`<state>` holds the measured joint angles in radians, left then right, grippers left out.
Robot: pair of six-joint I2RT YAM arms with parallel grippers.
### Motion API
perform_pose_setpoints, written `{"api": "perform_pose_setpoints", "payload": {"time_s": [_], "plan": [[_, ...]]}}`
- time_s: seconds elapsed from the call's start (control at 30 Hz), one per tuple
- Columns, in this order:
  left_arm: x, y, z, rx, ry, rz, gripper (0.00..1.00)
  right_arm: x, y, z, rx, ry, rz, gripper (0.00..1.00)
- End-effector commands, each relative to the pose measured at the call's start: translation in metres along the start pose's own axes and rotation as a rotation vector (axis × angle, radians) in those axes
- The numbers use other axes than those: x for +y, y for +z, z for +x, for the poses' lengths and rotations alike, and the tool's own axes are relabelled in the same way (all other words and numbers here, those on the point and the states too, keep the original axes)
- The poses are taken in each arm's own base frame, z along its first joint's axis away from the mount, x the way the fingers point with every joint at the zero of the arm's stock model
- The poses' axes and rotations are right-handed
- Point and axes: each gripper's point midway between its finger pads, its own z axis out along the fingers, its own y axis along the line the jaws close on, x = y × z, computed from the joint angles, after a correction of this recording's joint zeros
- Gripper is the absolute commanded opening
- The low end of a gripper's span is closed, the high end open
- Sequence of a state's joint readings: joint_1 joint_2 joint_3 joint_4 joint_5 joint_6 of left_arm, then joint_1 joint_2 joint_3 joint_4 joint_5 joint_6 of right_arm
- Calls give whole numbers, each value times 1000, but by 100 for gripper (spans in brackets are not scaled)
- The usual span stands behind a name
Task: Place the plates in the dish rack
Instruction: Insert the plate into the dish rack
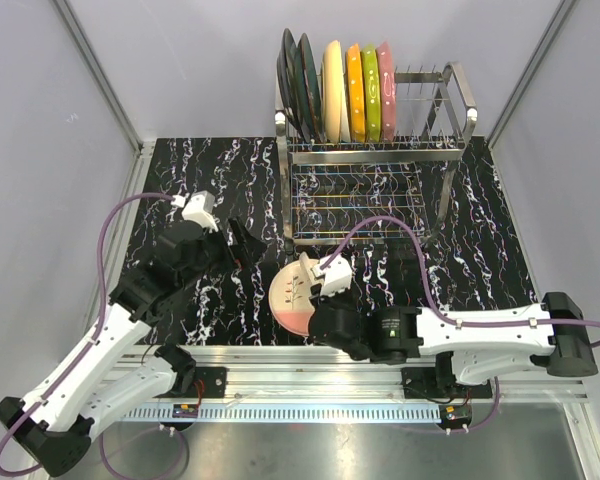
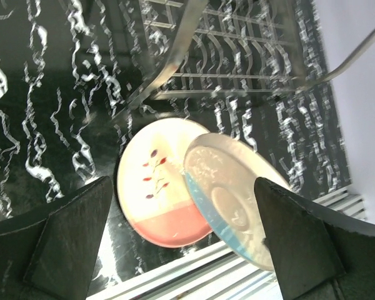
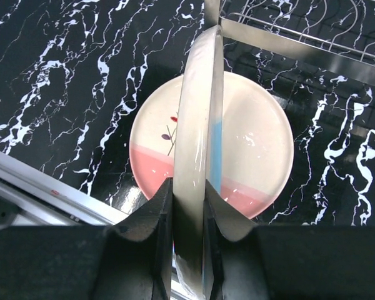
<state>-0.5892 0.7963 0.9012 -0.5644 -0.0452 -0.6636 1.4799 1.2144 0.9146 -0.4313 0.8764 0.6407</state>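
At the left, the left arm reaches forward over the black marbled tabletop [image 1: 200, 170]. The left end effector [image 1: 245, 245] is spread fully wide and holds nothing. Its wrist camera looks between the fingers at what the top view half hides: a pink-and-cream plate [image 2: 156, 187] with a sprig lying flat, and a blue-and-cream plate [image 2: 228, 194] tilted over its right side. Only the right wrist view shows the grip: the right end effector [image 3: 189, 186] is clamped on the blue-and-cream plate's rim, holding it on edge above the flat one. The right arm stretches low along the near edge, pointing left. Behind, the dish rack [image 1: 467, 100] holds 7 plates upright at its left end: 3 dark plates [image 1: 298, 85], a cream-yellow plate [image 1: 333, 90], an orange plate [image 1: 355, 92], a green plate [image 1: 371, 92] and a pink plate [image 1: 386, 90].
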Motion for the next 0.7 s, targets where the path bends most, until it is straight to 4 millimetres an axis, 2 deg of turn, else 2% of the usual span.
{"api": "perform_pose_setpoints", "payload": {"time_s": [0.0, 0.17, 0.33, 0.5, 0.67], "plan": [[18, 3, 11, 7, 30, -48, 99, 14, -16, -65, -137, 164, -76, 0], [29, 4, 25, 32, 27, -65, 99, 1, -29, -101, -200, 222, -88, 0], [32, 9, 36, 55, 10, -58, 99, -19, -44, -124, -247, 299, -87, 0], [27, 20, 46, 90, -11, -25, 99, -38, -60, -141, -279, 330, -65, 0], [16, 28, 54, 138, -28, 31, 99, -57, -82, -166, -340, 333, -60, 0]]}}
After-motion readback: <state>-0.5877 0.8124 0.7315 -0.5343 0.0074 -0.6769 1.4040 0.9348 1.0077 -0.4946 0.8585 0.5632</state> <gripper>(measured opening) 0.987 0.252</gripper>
